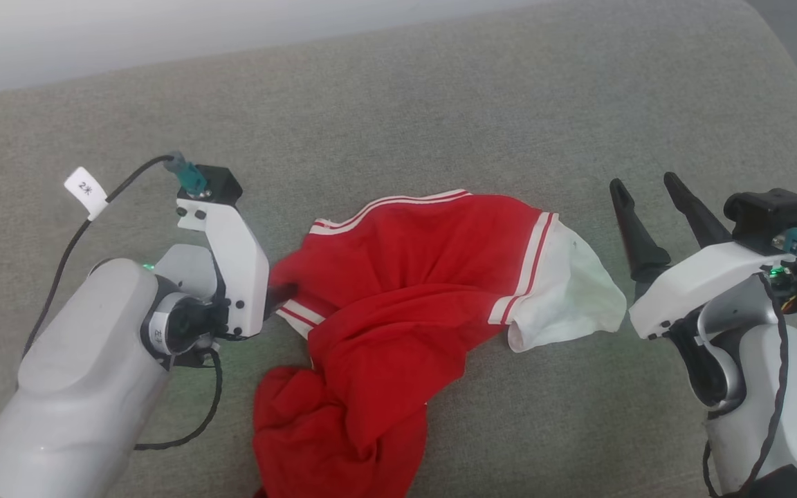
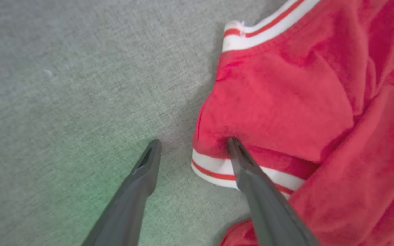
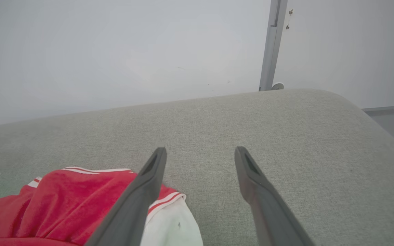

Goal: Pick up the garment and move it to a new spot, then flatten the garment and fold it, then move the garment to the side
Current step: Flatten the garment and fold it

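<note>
my left gripper (image 2: 193, 141) gapes empty, one finger (image 2: 251, 177) touching the red jersey (image 2: 279, 95) at its striped seam; straddle cloth before pinching.

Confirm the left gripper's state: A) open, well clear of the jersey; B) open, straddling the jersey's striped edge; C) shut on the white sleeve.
B: the left gripper stands open, one finger pressing the red jersey above its striped trim, the other over the grey cushion.

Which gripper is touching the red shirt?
The left gripper: one of its fingers rests on the red shirt at its striped edge. The right gripper is open too, but sits apart, beside the white sleeve, touching no cloth.
</note>
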You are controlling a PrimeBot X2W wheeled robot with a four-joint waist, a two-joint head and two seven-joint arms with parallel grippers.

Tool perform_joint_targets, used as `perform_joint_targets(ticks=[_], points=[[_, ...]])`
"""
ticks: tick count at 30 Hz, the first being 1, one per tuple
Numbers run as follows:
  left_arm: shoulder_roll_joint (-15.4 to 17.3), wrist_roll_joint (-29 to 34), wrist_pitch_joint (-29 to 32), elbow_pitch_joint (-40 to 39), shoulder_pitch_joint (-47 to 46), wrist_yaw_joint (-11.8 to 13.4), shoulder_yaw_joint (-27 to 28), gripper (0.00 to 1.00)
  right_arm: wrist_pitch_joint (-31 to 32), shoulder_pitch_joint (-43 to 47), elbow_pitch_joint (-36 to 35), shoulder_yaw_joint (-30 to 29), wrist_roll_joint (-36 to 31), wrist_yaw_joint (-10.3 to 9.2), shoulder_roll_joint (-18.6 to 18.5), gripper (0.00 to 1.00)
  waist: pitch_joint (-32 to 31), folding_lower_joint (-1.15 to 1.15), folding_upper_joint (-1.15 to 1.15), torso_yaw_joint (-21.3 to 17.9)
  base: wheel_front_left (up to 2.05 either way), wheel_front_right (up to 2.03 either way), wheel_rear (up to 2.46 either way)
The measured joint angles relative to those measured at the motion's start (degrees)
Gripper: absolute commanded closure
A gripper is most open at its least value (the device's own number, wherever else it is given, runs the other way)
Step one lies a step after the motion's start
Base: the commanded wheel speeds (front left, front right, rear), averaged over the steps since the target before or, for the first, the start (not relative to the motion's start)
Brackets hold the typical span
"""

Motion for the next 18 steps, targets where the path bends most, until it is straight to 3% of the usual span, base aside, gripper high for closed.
perform_joint_targets(ticks=[7, 9, 18], points=[[-2.4, -3.0, 0.8, 5.8, -1.3, -0.1, 1.1, 0.00, -0.1, -0.1, 0.8, 0.2, 0.0, 0.00, 0.1, 0.00, 0.8, 0.00, 0.00, -0.4, 0.00, 0.00, 0.00], [-3.0, -3.7, 1.4, 6.6, -1.5, -0.6, 1.4, 1.00, -0.3, -0.3, 1.0, 0.2, 0.0, 0.00, 0.1, 0.00, 0.9, 0.00, 0.00, -0.4, 0.00, 0.00, 0.00], [-3.4, -4.7, 0.4, 8.9, -1.9, -1.5, 2.1, 1.00, -0.3, -0.2, 1.5, -1.3, -0.6, 0.00, -0.3, 0.00, 0.1, 0.00, 0.00, 1.5, 0.00, 0.00, 0.00]])
